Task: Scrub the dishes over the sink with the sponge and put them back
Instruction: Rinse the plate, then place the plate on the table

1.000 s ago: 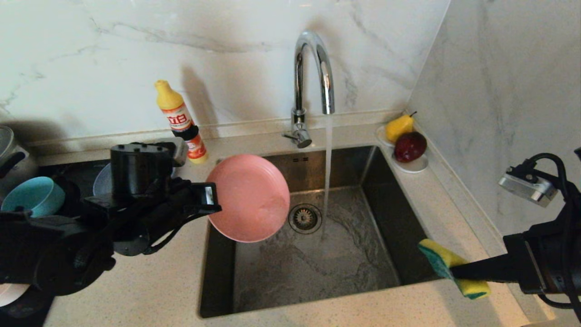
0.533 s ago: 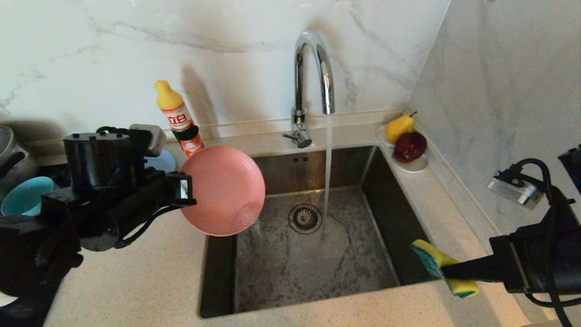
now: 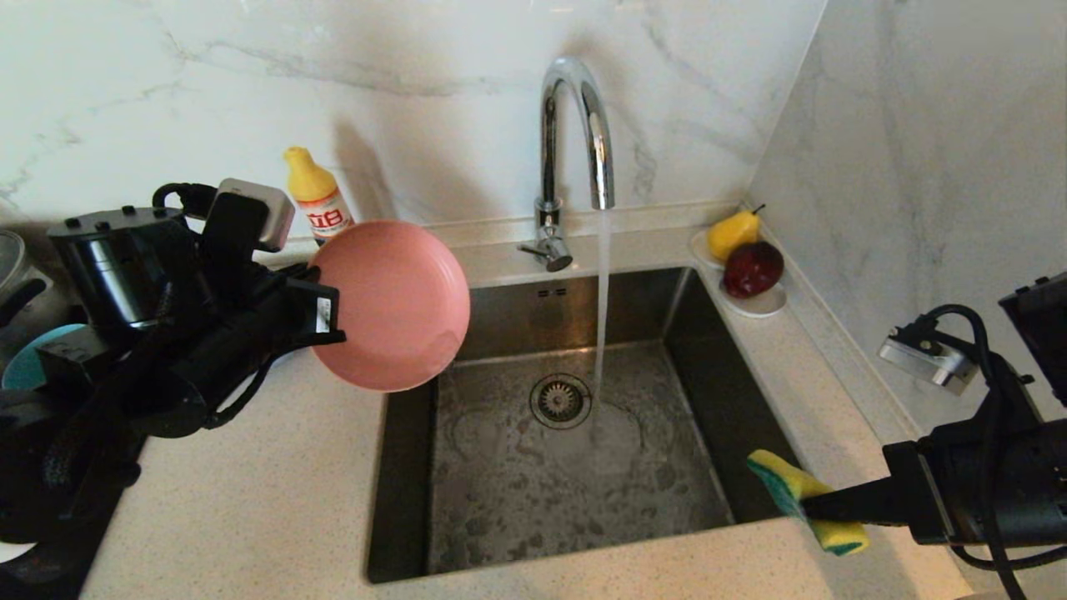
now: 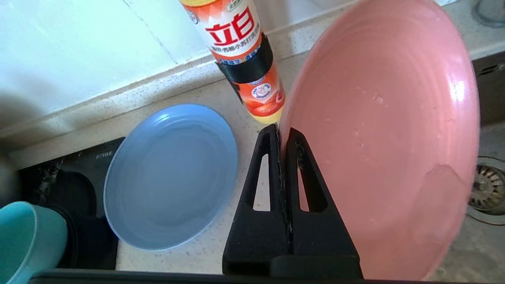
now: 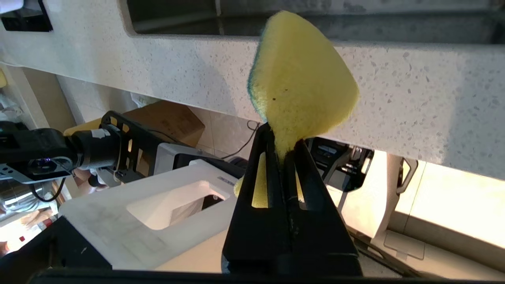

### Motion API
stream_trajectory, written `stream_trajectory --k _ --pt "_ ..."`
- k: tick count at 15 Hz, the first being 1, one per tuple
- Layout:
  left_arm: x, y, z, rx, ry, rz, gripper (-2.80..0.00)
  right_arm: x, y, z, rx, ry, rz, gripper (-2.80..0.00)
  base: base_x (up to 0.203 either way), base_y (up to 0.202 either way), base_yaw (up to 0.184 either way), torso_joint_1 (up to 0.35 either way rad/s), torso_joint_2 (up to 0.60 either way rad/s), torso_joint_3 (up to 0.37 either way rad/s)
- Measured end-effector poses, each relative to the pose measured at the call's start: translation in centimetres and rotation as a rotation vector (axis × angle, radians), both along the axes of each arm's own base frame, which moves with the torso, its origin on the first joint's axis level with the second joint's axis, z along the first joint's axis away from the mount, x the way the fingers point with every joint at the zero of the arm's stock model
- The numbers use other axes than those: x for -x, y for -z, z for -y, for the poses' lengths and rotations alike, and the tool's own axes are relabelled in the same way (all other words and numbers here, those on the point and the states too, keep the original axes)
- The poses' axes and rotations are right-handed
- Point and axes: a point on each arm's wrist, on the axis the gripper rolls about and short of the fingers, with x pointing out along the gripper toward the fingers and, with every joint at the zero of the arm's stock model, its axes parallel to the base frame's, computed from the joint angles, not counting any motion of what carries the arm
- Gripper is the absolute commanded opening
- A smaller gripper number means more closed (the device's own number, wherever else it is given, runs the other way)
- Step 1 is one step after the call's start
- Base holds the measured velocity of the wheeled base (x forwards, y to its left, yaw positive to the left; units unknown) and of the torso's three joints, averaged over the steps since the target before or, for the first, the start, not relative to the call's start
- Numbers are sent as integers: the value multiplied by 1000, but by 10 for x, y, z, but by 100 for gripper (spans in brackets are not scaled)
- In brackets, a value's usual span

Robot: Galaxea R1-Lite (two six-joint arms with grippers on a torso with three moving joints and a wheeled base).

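Observation:
My left gripper (image 3: 323, 315) (image 4: 281, 132) is shut on the rim of the pink plate (image 3: 390, 304) (image 4: 386, 130), holding it tilted on edge above the counter at the sink's left rim. The grey-blue plate (image 4: 169, 177) lies flat on the counter beside it, and a teal bowl (image 3: 21, 362) (image 4: 27, 236) sits further left. My right gripper (image 3: 815, 505) (image 5: 282, 138) is shut on the yellow and green sponge (image 3: 783, 483) (image 5: 302, 83), near the front right corner of the sink (image 3: 500, 500). Water runs from the faucet (image 3: 575, 125) into the basin.
A detergent bottle (image 3: 321, 204) (image 4: 240, 51) stands against the back wall just behind the pink plate. A small white dish (image 3: 754, 304) with a pear and a red fruit sits at the sink's back right corner. A marble side wall rises close on the right.
My left gripper has carried the pink plate left and upward, from over the sink toward the counter, and rolled it. My right gripper with the sponge has drifted slightly left and nearer.

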Motion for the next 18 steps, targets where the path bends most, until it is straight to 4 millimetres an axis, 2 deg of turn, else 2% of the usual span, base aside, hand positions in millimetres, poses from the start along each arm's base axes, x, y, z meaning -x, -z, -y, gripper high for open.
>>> stream_trajectory --k 6,12,15,18 --pt "-1 -1 0 -11 -2 3 -280 -4 6 -2 -5 0 9 -280 0 0 0 0 0 0" --pt "3 2 -5 90 -17 -78 -280 -6 7 -2 -3 0 4 -280 0 0 0 0 0 0" --pt "12 -5 -19 256 -29 -217 -280 -6 9 -2 1 1 -4 -280 0 0 0 0 0 0" --pt "30 -19 -46 513 -39 -382 -280 -6 10 -2 3 1 -6 -280 0 0 0 0 0 0"
